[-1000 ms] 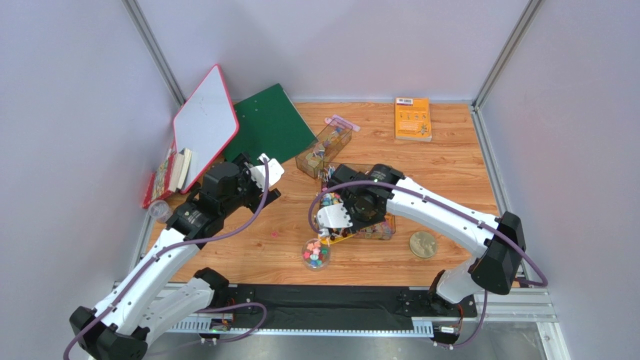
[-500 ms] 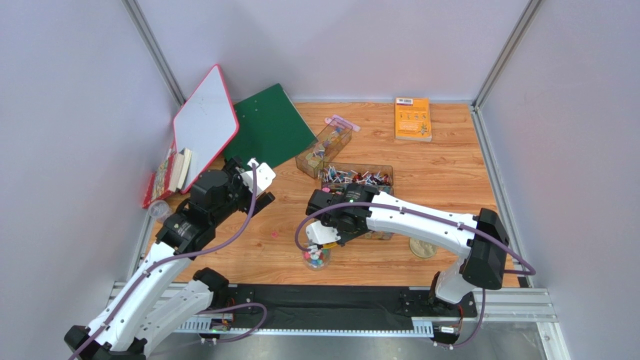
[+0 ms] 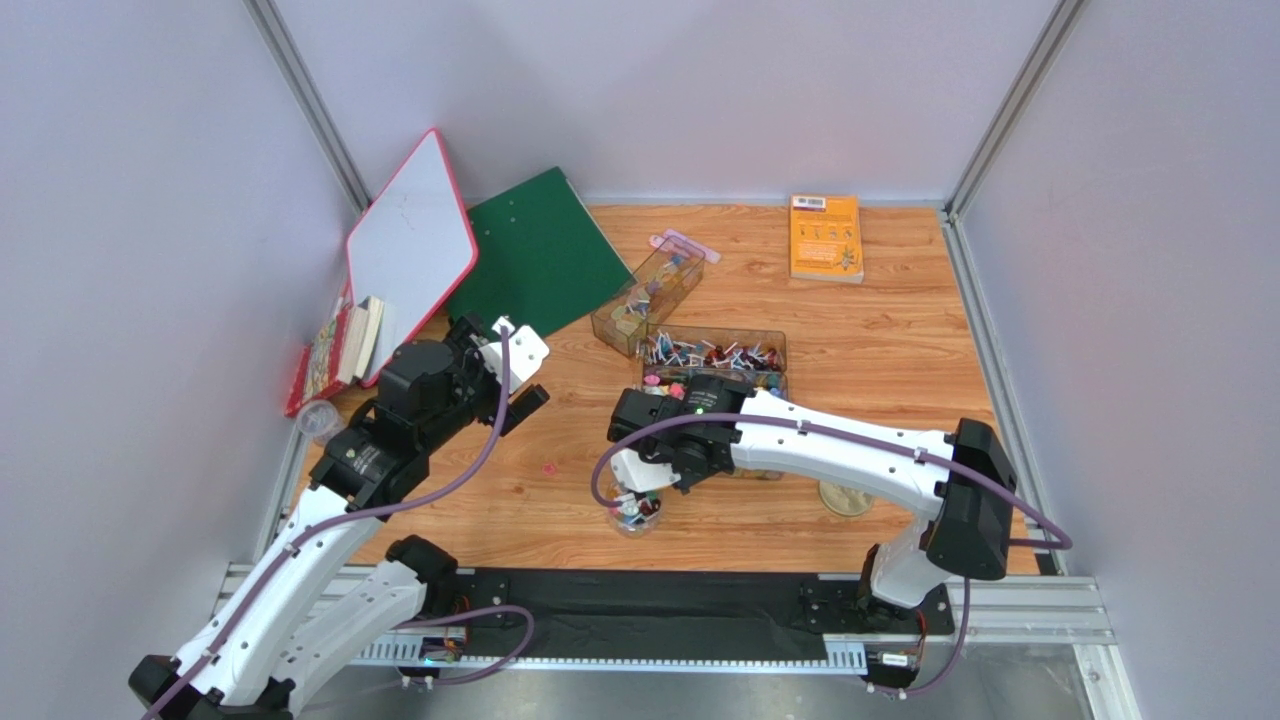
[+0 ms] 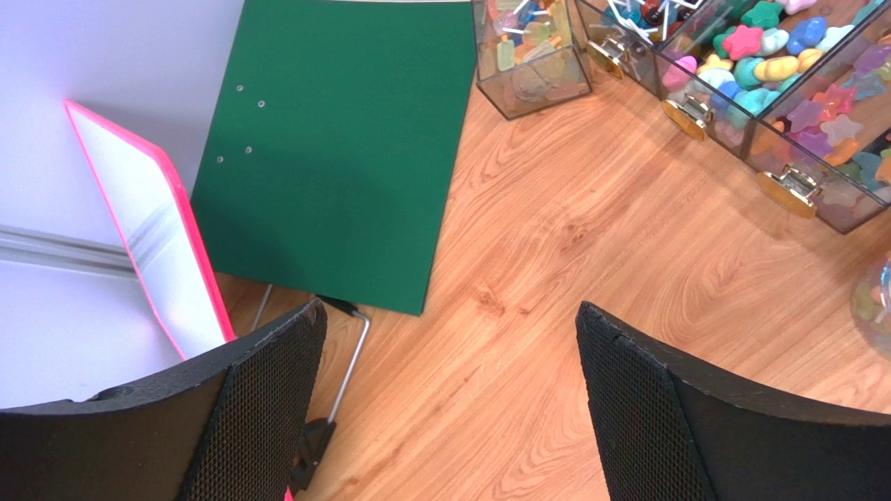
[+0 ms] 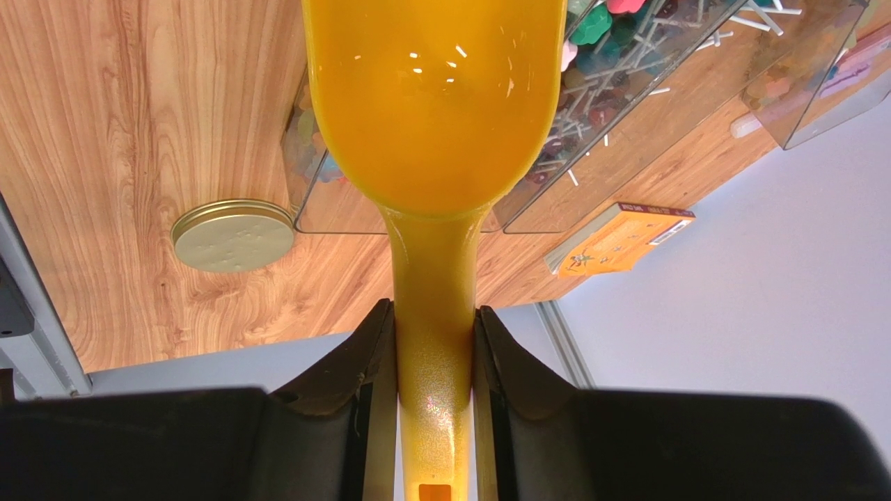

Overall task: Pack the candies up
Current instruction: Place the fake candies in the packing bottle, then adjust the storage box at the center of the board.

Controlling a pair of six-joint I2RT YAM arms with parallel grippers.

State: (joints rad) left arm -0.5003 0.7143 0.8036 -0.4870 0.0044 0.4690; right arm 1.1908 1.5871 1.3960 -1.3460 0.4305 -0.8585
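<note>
From above, the left arm [image 3: 403,438] hangs over the left of the surface [image 3: 902,345], near a green folder [image 3: 541,248] and a whiteboard [image 3: 409,255] that leans on the wall. The right arm [image 3: 842,443] reaches across to a small clear jar [image 3: 633,516] at the near edge. Some candies [image 3: 637,513] lie in that jar; more fill a clear box [image 3: 718,360] just behind it. A smaller box [image 3: 646,300] stands beyond, and an orange book [image 3: 825,237] lies at the far side. A gold lid [image 3: 846,497] peeks out from under the right arm.

At the left wrist, the left fingers [image 4: 261,407] stand wide apart with nothing between them, above bare wood. The folder and the pink-edged whiteboard lie ahead to the left; the candy boxes are at upper right.

At the right wrist, the right fingers [image 5: 374,360] are clamped on the handle of a yellow scoop [image 5: 434,104]. The bowl's inside shows, and it is empty. The lid lies on the surface beside the box, and the book is farther off.
</note>
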